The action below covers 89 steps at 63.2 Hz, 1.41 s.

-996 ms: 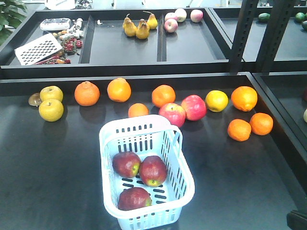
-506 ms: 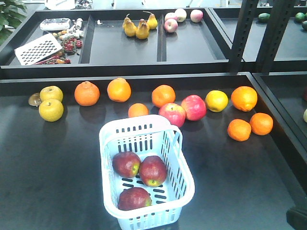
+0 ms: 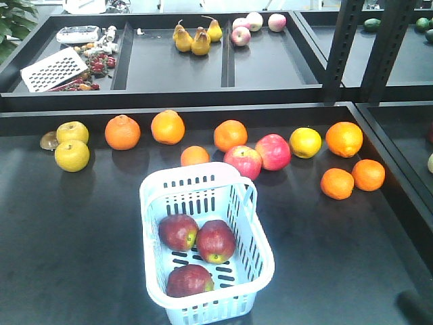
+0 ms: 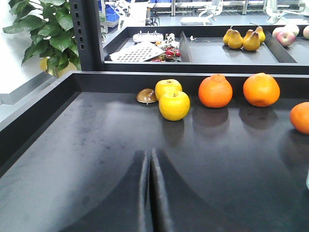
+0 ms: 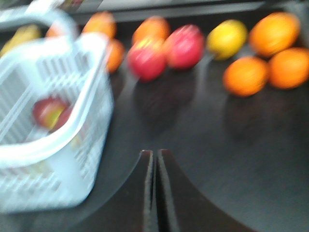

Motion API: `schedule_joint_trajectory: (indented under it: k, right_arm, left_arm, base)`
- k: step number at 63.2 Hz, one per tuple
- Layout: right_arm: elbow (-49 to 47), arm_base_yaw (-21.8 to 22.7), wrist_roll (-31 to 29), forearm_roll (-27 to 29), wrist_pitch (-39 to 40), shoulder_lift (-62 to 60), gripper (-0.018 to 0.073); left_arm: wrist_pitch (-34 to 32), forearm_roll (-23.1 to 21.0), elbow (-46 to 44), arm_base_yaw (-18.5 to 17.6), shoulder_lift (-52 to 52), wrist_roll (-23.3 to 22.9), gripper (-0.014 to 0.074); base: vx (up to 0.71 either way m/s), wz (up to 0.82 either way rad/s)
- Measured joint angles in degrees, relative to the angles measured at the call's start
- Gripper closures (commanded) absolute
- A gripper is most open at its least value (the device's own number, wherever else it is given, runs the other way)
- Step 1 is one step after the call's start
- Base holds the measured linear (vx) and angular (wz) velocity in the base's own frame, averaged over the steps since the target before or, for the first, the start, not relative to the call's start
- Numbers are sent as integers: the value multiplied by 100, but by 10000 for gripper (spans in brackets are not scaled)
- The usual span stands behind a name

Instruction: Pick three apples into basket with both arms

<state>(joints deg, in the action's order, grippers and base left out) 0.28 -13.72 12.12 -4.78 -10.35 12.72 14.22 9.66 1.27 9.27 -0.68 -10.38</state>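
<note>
Three apples (image 3: pixel 196 252) lie inside the basket (image 3: pixel 256 223), which stands on the black bench (image 3: pixel 81 237) toward six o'clock of the front view. Two of them touch side by side across the basket's middle; the third sits alone at the six o'clock end. Past the basket's twelve o'clock rim, two pinkish-red apples (image 3: pixel 260 157) rest touching each other, with a small orange (image 3: pixel 195 156) at their nine o'clock. Oranges, a lemon-yellow fruit (image 3: pixel 305 142) and two yellow-green apples (image 3: pixel 72 145) run along the back of the bench. A raised tray shelf (image 3: pixel 270 68) behind holds pears (image 3: pixel 195 37) and pale apples (image 3: pixel 254 26). Only a blurred dark arm tip (image 3: pixel 416 308) shows at five o'clock.

Left wrist view: the left gripper (image 4: pixel 150 193) reaches low and level over bare bench, its jaws pressed together with only a hairline seam between them and nothing held. The yellow-green apples sit at twelve o'clock, a brown mushroom-like cap (image 4: pixel 146 95) at their nine o'clock, oranges at one o'clock, a potted plant (image 4: pixel 43 29) at ten o'clock.

Right wrist view, blurred: the right gripper (image 5: pixel 154 193) also lies low over the bench, jaws closed tight and empty. The basket fills nine o'clock, red apples visible through its slots; pinkish-red apples stand at twelve o'clock, oranges at two o'clock.
</note>
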Motion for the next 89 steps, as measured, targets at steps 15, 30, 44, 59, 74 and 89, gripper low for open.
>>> schedule_joint_trajectory:
  k: [15, 30, 44, 59, 74, 89]
  right_arm:
    - [131, 1357, 12, 63, 56, -1272, 564]
    - [131, 1869, 12, -102, -47, -1341, 564]
    - [131, 1869, 12, -256, -18, -1341, 564]
    - [131, 1869, 7, -257, -3, -1341, 564]
    - [131, 1869, 7, -257, -3, -1341, 564]
    - [131, 1869, 7, -257, -3, -1341, 564]
  left_arm:
    - [7, 0, 0, 0, 0, -5, 603]
    - [7, 0, 0, 0, 0, -5, 603]
    - [8, 0, 0, 0, 0, -5, 603]
    - [8, 0, 0, 0, 0, -5, 603]
    - [8, 0, 0, 0, 0, -5, 603]
    - [8, 0, 0, 0, 0, -5, 603]
  base:
    - [0, 0]
    - [0, 0]
    - [0, 0]
    - [0, 0]
    - [0, 0]
    - [0, 0]
